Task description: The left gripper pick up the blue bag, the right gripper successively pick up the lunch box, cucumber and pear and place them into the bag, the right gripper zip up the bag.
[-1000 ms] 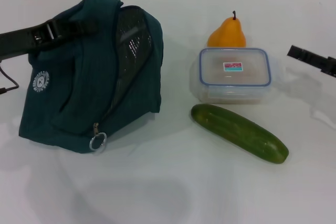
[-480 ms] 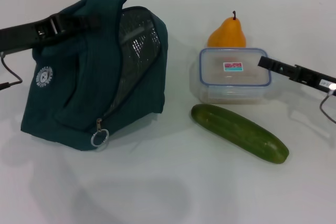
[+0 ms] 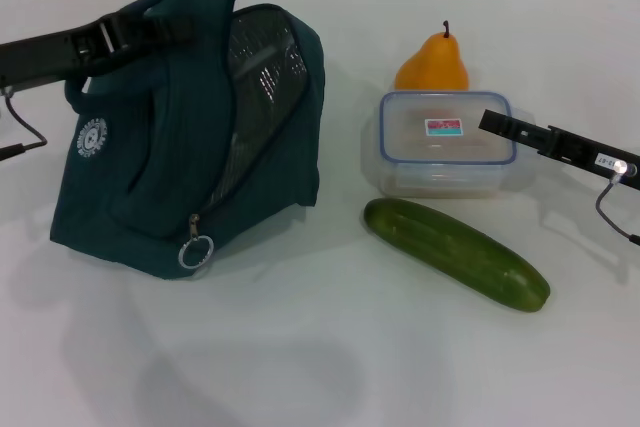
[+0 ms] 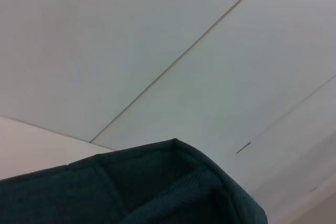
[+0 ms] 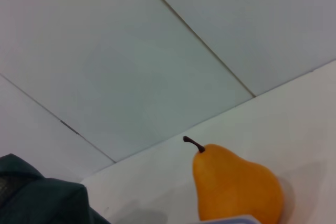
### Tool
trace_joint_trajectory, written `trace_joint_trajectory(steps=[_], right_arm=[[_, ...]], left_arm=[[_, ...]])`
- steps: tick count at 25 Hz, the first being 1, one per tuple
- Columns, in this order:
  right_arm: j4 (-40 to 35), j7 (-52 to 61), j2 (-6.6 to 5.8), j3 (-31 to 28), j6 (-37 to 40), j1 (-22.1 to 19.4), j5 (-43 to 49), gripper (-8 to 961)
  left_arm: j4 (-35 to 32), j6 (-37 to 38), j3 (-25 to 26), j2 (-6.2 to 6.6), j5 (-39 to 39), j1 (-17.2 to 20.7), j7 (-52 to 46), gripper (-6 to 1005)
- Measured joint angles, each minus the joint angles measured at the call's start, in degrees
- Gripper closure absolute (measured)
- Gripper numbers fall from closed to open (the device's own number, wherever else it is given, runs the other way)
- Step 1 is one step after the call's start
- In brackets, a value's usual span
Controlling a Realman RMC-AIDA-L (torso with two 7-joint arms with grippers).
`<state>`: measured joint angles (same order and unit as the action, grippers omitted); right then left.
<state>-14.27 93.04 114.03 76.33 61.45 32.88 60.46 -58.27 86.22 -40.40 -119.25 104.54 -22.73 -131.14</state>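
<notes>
On a white counter (image 3: 330, 347), the left tool (image 3: 165, 25) pinches the top of the blue bag (image 3: 180, 157), while the right tool (image 3: 492, 123), grip unclear, reaches over the lunch box (image 3: 445, 142), which may slide toward the nearby cucumber (image 3: 455, 252) or pear (image 3: 432, 62).

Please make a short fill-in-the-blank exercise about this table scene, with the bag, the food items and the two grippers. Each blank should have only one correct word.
1. The left gripper holds the top of the blue bag, whose zipper is ____.
2. The right gripper is at the edge of the ____.
3. The pear stands behind the lunch box, and the ____ lies in front of it.
4. A metal ____ hangs from the bag's zipper pull.

Missing words: open; lunch box; cucumber; ring
</notes>
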Motion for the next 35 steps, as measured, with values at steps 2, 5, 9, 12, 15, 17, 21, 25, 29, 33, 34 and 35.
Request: trace_joint_trajectory(steps=[2,5,9,12,15,17,21,25,29,33,34,35], right_arm=[[0.0,0.1,0.00,0.0,0.3,0.0,0.0,79],[0.1,0.2,0.07,-0.1,0.5,-0.1,0.0,81],[0.1,0.2,0.39,-0.1,0.5,0.0,0.0,84],[0.1,0.2,0.46,0.1,0.6,0.0,0.0,109],[0.1,0.1,0.50,0.1,1.5,-0.2,0.0,182],[0.0,0.0,0.51,-0.2,2.3,-0.5,-0.1,234],[0.0,0.2,0.49,-0.3,3.8,-0.9,-0.6,345],[0.0,0.2,0.52,-0.4,4.9,-1.0,-1.2,464],[-0.2,0.2,1.05,-0.4,5.3,-1.0,-2.0,535],[-0.2,0.6,1.15,-0.4,5.8,-1.0,-2.2,559],[-0.2,0.8,1.15,-0.4,5.8,-1.0,-2.2,565],[-0.2,0.8,1.16,-0.4,5.8,-1.0,-2.2,571]], left_arm=[[0.0,-0.2,0.0,0.05,0.0,0.0,0.0,952],[0.0,-0.3,0.0,0.09,0.0,0.0,0.0,952],[0.0,-0.4,0.0,0.09,0.0,0.0,0.0,952],[0.1,-0.4,0.0,0.08,0.0,0.0,0.0,952],[0.6,-0.4,0.1,0.07,0.0,-0.2,0.0,952],[0.8,-0.4,0.2,0.07,0.0,-0.2,0.1,952],[1.3,-0.4,0.2,0.10,0.0,-0.2,0.2,952],[1.3,-0.4,0.1,0.12,0.0,-0.2,0.5,952],[1.3,-0.3,0.1,0.06,0.0,-0.1,0.8,952],[1.3,-0.3,0.0,0.06,0.0,0.1,0.8,952],[1.3,-0.3,0.0,0.06,0.0,0.1,0.8,952],[1.3,-0.3,0.0,0.07,0.0,0.1,0.8,952]])
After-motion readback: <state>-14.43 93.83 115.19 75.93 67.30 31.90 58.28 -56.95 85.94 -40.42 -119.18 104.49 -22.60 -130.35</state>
